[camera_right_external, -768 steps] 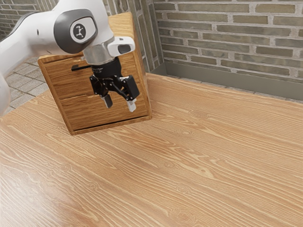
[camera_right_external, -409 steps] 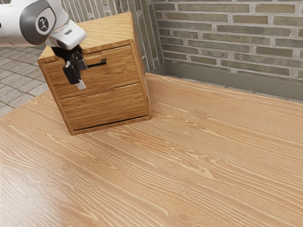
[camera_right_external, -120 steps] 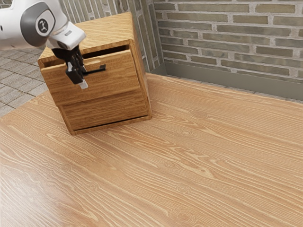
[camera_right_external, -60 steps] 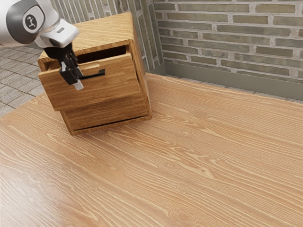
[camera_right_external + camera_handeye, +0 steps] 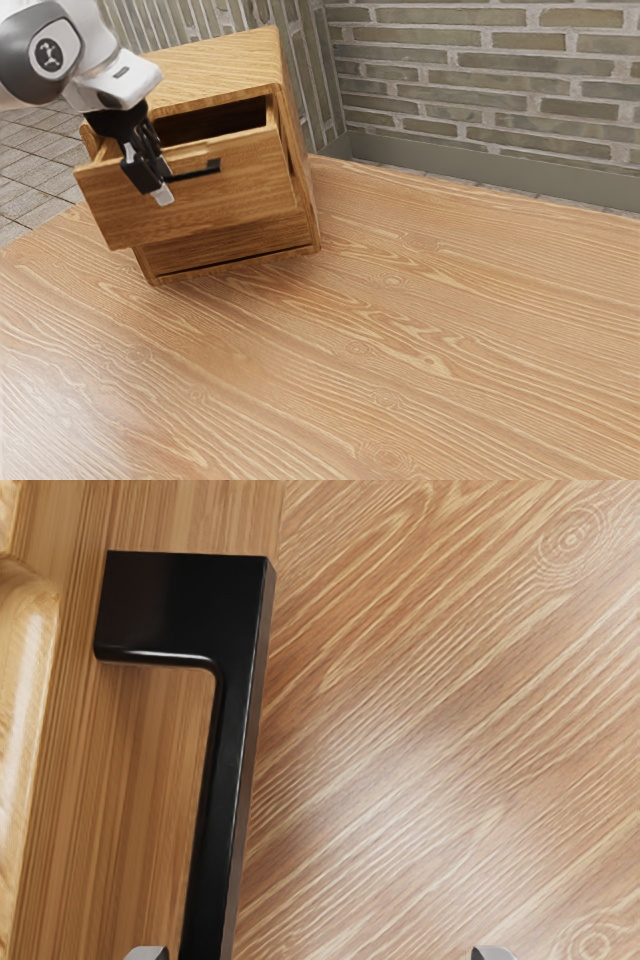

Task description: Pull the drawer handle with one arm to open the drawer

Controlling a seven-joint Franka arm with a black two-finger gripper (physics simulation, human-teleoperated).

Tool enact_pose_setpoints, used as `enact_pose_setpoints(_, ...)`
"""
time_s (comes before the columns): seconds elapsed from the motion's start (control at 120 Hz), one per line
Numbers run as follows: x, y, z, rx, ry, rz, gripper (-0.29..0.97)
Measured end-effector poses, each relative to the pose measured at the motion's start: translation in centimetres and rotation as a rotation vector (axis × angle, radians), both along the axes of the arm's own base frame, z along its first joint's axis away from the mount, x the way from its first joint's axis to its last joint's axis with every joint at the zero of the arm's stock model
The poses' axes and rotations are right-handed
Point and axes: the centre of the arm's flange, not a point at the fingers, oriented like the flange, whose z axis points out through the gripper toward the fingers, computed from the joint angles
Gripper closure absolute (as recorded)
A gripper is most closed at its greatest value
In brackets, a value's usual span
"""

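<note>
Upper drawer point(image 5: 190, 190): standing part-way out of the wooden cabinet point(image 5: 215, 62), which is sitting at ten o'clock on the worktop point(image 5: 420, 330).
Handle point(image 5: 195, 168): black bar running across the drawer front.
Jaws: standing wide, straddling the handle's nine o'clock end, apparently hooking rather than clamping it.
Lower drawer point(image 5: 230, 240): lying shut.

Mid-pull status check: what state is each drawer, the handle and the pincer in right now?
Top drawer: partly open, its front standing out from the cabinet, with a dark gap behind it.
Bottom drawer: shut, front flush with the cabinet.
Handle: fixed on the top drawer's front, one end inside the pincer.
Pincer: open, straddling the handle's end.
</note>
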Motion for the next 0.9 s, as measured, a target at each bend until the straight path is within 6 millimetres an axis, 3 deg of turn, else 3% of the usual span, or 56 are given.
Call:
enact_pose_setpoints(0.633,-3.1,-3.0,-0.4,-0.026,-0.003,0.013,0.31)
enact_pose_setpoints(0.9,-4.2,-5.5,-0.1,-0.039,-0.015,-0.01,0.31)
